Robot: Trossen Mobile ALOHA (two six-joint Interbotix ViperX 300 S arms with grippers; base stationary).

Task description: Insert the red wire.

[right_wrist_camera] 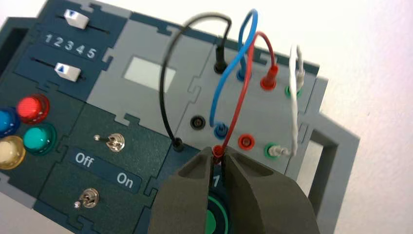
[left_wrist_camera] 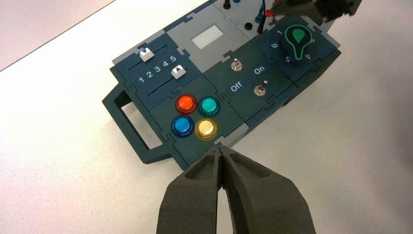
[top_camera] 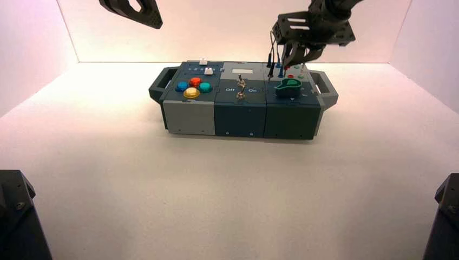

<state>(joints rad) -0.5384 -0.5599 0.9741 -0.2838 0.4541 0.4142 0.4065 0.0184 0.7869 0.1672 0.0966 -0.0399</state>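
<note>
Plug [right_wrist_camera: 217, 152] and right pincer [right_wrist_camera: 219, 160] meet over the right-hand part of the box [right_wrist_camera: 146, 105], near the green knob [right_wrist_camera: 212, 219]. I have that pincer closed down on the plug, its fingertips pinching this near end of the red wire [right_wrist_camera: 239, 104]. The cord leads away from the tips toward the back of the box, where its far plug [right_wrist_camera: 269, 79] sits in a red socket. So one end is plugged in and the other is in my grip, just beside the front red socket [right_wrist_camera: 246, 142] and apart from it.

As for looks, the wire is a thin red cord, fairly straight for most of its run, then bent over in a tight arch above the far plug. Both ends are red.

Around it I see the blue wire [right_wrist_camera: 222, 86], which its cord crosses in the right wrist view, the black wire [right_wrist_camera: 164, 73] with one end in a back socket and the other end by the knob's panel, and the white wire [right_wrist_camera: 293, 97] running between two green sockets. I have the left pincer [left_wrist_camera: 220, 152] parked high over the left side, closed with nothing in it.
</note>
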